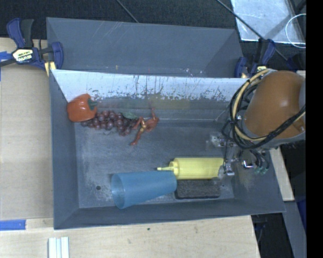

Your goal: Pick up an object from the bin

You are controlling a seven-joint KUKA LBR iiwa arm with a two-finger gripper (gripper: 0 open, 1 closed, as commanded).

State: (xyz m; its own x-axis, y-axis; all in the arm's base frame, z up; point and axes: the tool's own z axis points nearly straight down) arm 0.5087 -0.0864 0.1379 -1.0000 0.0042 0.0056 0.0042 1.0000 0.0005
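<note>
Camera view has the end effector [227, 166] low in the bin's right part, right at the base end of the yellow squeeze bottle [196, 168]. Whether it is open or closed, I cannot tell; cables and the wrist cover crowd it. (Mira)

And the bottle itself? (Jon)

It is lying on its side, nozzle pointing left, resting partly on a dark flat block [196, 190] near the front wall. A blue cup [142, 188], also on its side, lies against both. (Mira)

So what goes wrong? (Jon)

I'd guess three things. The bottle is round and smooth, so a closing grip near the base could squeeze it out leftwards into the cup. It sits on the block's edge, so a downward push may roll it off. And a grip that catches block and bottle together would likely be weak. (Mira)

The bin [64, 160] itself? (Jon)

The sloping right wall is close behind the wrist, so there is little room to shift; it might scrape. The purple grapes [110, 122] and orange pepper [79, 109] at the back left lie well apart and pose no risk. (Mira)
</note>
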